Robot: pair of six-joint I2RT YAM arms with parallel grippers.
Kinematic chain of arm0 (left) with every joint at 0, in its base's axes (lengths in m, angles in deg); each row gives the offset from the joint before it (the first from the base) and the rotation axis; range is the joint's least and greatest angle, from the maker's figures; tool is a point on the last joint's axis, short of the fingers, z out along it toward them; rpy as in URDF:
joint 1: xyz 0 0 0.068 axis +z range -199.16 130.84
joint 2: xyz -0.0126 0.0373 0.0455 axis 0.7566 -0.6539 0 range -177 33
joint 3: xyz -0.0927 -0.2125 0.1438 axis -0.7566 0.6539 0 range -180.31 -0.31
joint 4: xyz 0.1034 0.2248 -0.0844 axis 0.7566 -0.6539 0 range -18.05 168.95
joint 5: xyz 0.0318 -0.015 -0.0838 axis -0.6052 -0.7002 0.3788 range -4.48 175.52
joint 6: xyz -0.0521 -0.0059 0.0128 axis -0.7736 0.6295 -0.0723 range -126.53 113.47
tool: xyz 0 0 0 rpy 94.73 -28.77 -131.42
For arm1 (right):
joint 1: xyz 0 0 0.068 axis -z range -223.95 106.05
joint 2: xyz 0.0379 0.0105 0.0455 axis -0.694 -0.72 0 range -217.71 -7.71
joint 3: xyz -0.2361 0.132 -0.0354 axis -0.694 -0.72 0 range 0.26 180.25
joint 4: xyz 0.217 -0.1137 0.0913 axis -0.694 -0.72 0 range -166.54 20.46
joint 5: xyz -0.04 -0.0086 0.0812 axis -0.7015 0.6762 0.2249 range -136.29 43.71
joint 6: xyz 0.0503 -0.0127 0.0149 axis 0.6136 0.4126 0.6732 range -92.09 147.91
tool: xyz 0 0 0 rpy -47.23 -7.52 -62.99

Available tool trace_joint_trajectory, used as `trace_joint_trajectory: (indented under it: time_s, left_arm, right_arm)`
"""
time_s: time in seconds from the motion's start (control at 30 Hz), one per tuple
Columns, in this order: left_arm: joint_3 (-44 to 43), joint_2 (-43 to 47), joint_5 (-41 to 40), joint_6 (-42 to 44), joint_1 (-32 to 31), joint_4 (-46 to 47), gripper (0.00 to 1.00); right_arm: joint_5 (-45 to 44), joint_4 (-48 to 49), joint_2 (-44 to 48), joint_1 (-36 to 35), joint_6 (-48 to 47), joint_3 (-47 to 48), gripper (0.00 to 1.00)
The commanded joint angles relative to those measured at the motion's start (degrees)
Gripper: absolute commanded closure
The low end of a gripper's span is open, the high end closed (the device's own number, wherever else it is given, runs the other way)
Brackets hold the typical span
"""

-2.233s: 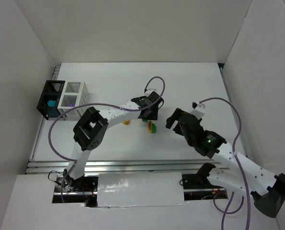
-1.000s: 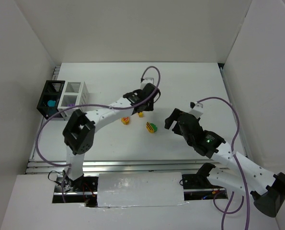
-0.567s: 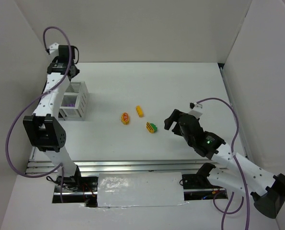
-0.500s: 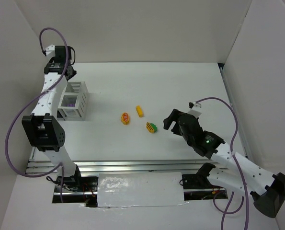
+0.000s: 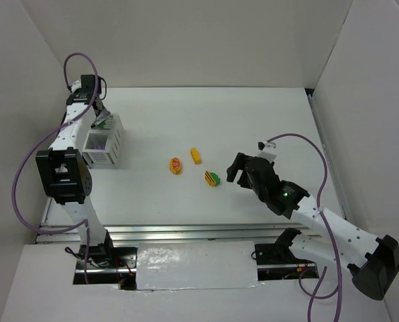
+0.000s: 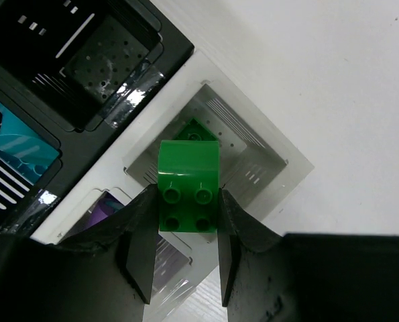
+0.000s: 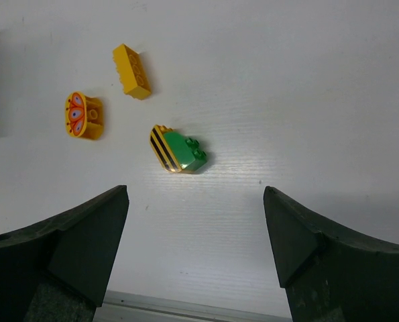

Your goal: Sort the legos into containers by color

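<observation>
My left gripper is shut on a green lego and holds it above the white container. In the top view the gripper is at the far left over that container. A bit of darker green shows inside it, and a purple lego lies in its other compartment. The black container adjoins it and holds a teal lego. My right gripper is open and empty, just short of a green-and-yellow striped lego. An orange lego and a yellow lego lie beyond it.
In the top view the striped lego, orange lego and yellow lego lie mid-table, left of my right gripper. White walls enclose the table on three sides. My left arm hides the black container there.
My left arm has swung from the middle of the table to the far left with the green lego and now holds it over the white container. My right gripper has edged toward the striped lego.
</observation>
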Motion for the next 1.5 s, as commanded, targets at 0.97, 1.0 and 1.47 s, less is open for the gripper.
trace_joint_trajectory:
  time_s: [0.97,1.0,1.47]
  left_arm:
    - [27.35,43.74,14.73,2.47,-11.14,7.62,0.00]
    - [31.11,47.07,15.87,2.47,-11.23,7.89,0.00]
    - [44.24,56.59,26.77,6.78,-11.59,8.32,0.01]
  right_arm:
    - [18.22,7.32,-35.34,2.01,-14.59,13.06,0.15]
    - [18.22,6.97,-36.30,2.18,-15.30,14.81,0.14]
    - [18.75,7.67,-48.53,1.66,-16.27,19.49,0.43]
